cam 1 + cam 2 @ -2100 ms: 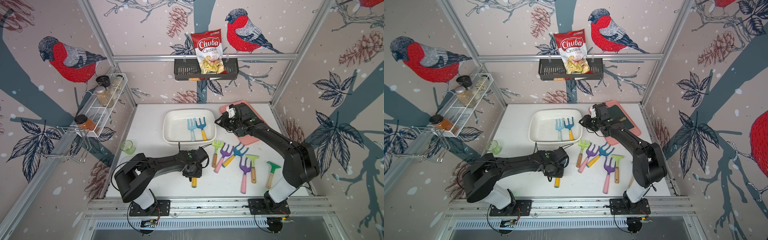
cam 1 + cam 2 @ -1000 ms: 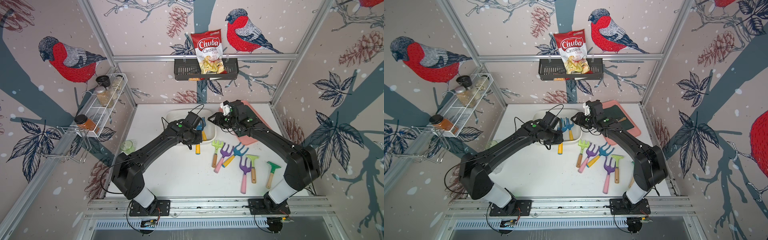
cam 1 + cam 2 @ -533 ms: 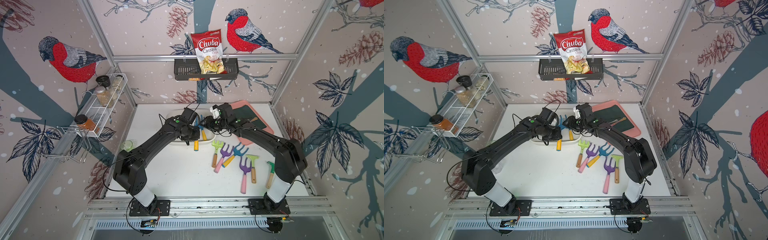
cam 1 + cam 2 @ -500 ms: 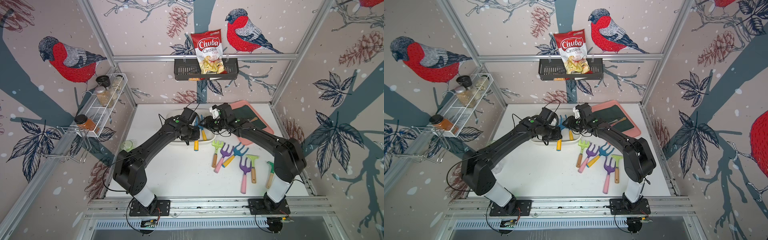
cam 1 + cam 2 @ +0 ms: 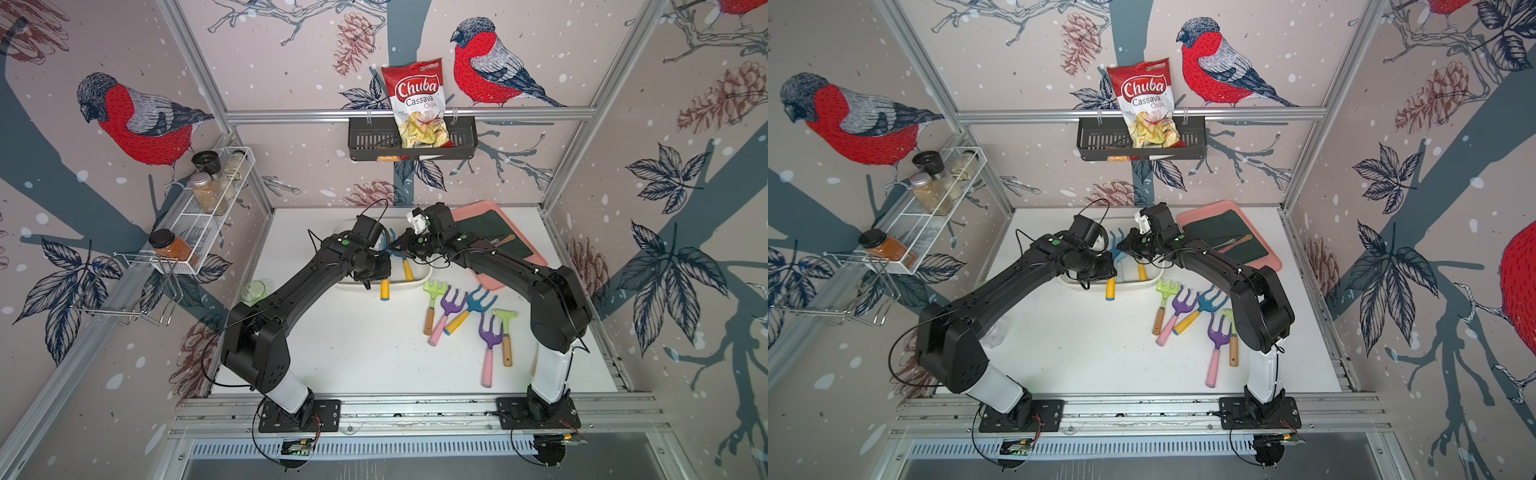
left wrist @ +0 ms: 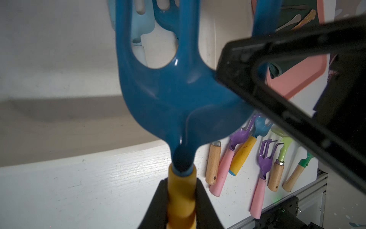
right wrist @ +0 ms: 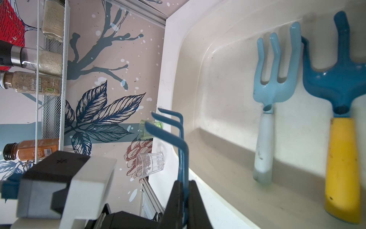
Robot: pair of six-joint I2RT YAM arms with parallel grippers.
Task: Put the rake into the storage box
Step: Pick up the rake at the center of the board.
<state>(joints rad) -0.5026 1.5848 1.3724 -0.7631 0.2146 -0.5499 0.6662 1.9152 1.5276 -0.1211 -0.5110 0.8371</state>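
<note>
Up at twelve o'clock, left gripper [image 6: 181, 191] fingers clamp the rake [image 6: 178, 95] by its handle, right gripper [image 7: 183, 191] fingers pinch its tines over the storage box [image 7: 198, 65]; release remains.

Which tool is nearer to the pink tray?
Right. The right tool, shut on the blue rake's tines, sits between the pink tray and the left tool, which holds the yellow handle.

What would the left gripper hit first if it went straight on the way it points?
Past the blue rake it holds, the left gripper points into the storage box, probably meeting its floor or the light blue fork there; depth unclear.
</note>
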